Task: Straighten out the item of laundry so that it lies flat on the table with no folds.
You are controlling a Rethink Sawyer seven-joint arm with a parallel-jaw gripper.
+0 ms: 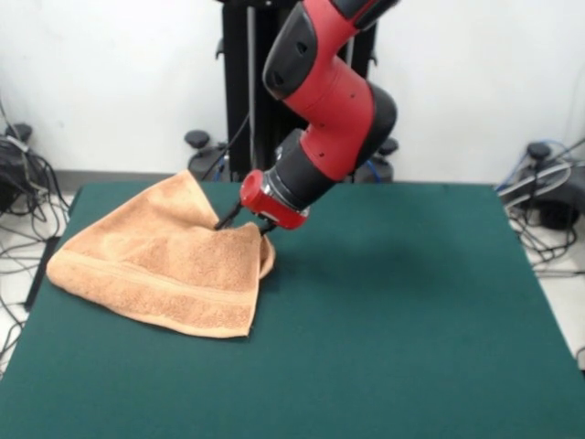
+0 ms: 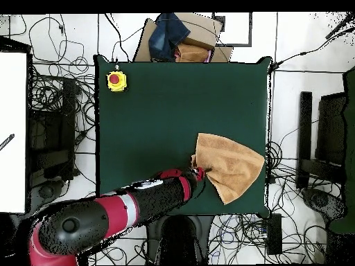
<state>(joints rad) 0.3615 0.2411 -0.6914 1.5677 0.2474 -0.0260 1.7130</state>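
Peach-orange terry, the towel (image 1: 169, 261) lies folded near one edge of the green table (image 1: 411, 311), a corner doubled over. The gripper (image 1: 243, 222) pinches that raised corner between its fingers. The unfolding is under way; next, the corner likely needs drawing outward.

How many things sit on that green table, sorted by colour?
Peach-orange: 1, the towel, partly folded, with the gripper at its edge.
Yellow with red: 1, the button box near a table corner.
Total: 2
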